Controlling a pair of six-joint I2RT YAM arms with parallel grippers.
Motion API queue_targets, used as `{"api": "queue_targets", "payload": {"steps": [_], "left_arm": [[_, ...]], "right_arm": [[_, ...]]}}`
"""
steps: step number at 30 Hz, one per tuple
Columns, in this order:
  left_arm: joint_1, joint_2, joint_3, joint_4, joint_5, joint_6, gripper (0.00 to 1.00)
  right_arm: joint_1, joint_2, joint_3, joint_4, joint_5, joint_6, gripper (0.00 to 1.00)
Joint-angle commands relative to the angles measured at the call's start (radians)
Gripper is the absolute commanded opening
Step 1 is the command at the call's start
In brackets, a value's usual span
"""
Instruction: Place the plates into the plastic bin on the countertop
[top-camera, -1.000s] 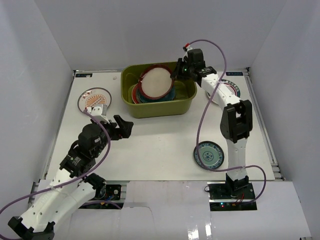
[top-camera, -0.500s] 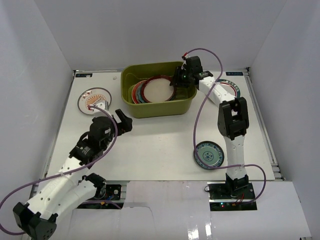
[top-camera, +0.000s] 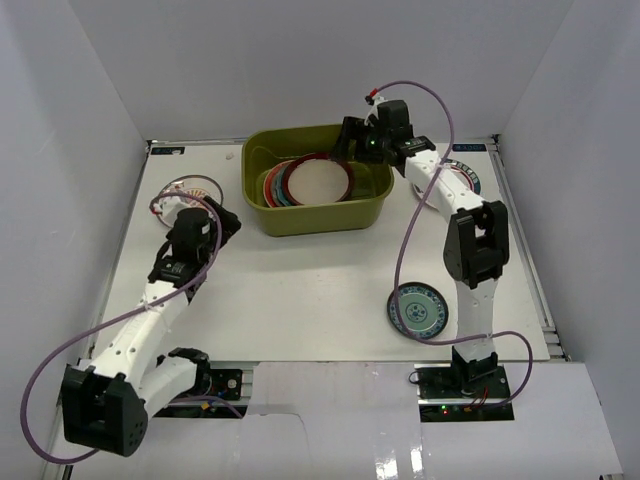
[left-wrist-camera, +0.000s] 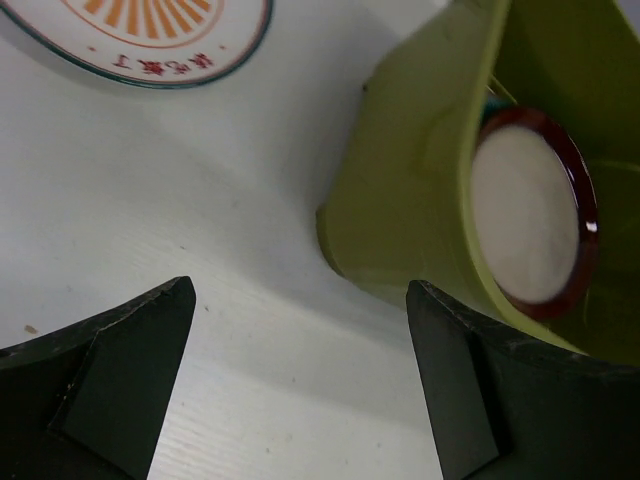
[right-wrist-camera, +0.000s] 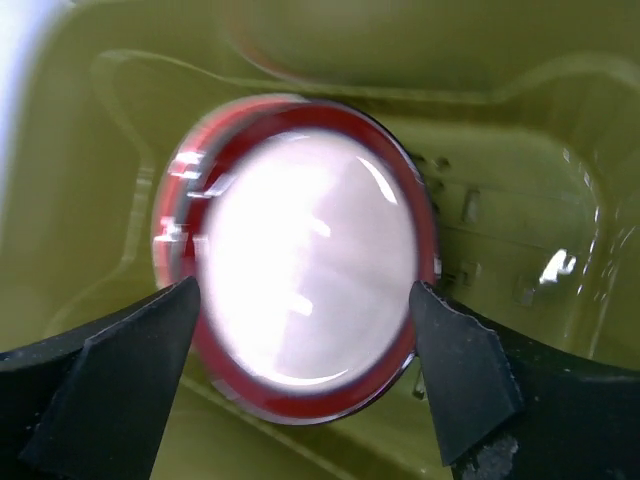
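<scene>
Over the far right rim of the plastic bin (top-camera: 310, 218), hanging the right claw (top-camera: 352, 142) spread wide and gripping nothing, looking at a slant down on the maroon-rimmed cream plate (right-wrist-camera: 310, 270) lying flat on the stack inside. On the left side of the table (top-camera: 300, 290), holding the left claw (left-wrist-camera: 300, 288) equally wide and empty, pointing into the gap between the bin's left wall and the orange sunburst plate (left-wrist-camera: 150, 30). Finding that plate ahead and to the left of this claw, flat on the table, apart from both fingers, round and so offering no long axis. Judging the left arm far nearer to it than the right arm. Leaving the small teal plate (top-camera: 418, 308) by the right arm's base, well behind the right claw, and a teal-rimmed plate (top-camera: 470, 180) partly hidden under that arm, just right of the bin, probably for the right arm
</scene>
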Motion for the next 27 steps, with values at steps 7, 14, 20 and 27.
{"api": "queue_targets", "payload": {"steps": [7,14,20,27], "left_arm": [[0.438,0.215,-0.071,0.227,0.226,-0.155,0.98],[0.656,0.469,-0.074,0.409,0.418,-0.249,0.93],[0.659,0.683,-0.002,0.515,0.427,-0.278,0.89],[0.659,0.853,0.095,0.552,0.453,-0.287,0.63]], "right_arm": [[-0.039,-0.346,-0.132,0.156,-0.129,-0.022,0.94],[-0.209,-0.671,-0.590,0.389,-0.192,0.097,0.42],[-0.405,-0.837,-0.959,0.611,-0.240,0.280,0.33],[-0.582,-0.834,-1.148,0.691,-0.167,0.384,0.64]]}}
